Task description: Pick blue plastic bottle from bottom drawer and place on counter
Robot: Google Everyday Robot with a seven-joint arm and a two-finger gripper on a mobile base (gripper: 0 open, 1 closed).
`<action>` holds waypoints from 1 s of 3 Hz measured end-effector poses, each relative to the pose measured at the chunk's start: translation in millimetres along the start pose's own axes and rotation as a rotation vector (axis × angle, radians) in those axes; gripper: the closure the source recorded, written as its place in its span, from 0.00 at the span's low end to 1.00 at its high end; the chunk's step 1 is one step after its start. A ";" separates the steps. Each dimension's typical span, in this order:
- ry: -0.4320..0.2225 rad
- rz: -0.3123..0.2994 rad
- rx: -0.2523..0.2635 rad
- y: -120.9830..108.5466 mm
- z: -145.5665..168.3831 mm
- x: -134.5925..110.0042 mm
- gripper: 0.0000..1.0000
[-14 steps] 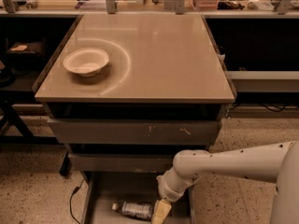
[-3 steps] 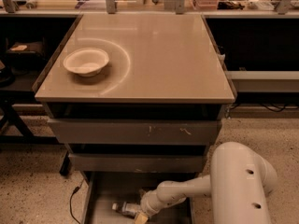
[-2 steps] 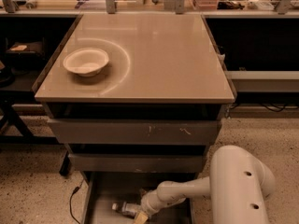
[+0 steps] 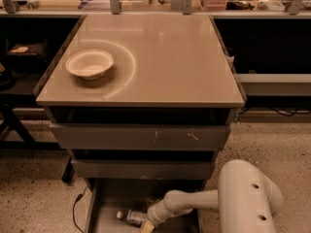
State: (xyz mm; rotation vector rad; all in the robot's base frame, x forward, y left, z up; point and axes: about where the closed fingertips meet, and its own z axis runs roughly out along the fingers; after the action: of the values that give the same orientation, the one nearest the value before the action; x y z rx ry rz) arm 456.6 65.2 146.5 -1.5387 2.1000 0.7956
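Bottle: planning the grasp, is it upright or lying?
Lying: the bottle rests lengthwise on the drawer floor, with the gripper beside it.

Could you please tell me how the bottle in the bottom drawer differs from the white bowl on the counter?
The blue plastic bottle lies on its side in the bottom drawer; the white bowl sits upright on the counter. The bottle is slim, the bowl wide and open. The gripper is beside the bottle, far from the bowl.

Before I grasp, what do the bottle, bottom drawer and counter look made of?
Blue plastic bottle: clear plastic, apparently; see-through body, white cap. Bottom drawer: dull grey, likely metal; thin walls. Counter: glossy beige, maybe laminate; reflects light. Gripper sits by the bottle.
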 end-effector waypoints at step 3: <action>0.000 0.001 0.001 -0.7 0.9 0.6 0.64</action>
State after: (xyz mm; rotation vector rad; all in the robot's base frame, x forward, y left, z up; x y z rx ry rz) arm 457.1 65.2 145.3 -1.5369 2.1010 0.7954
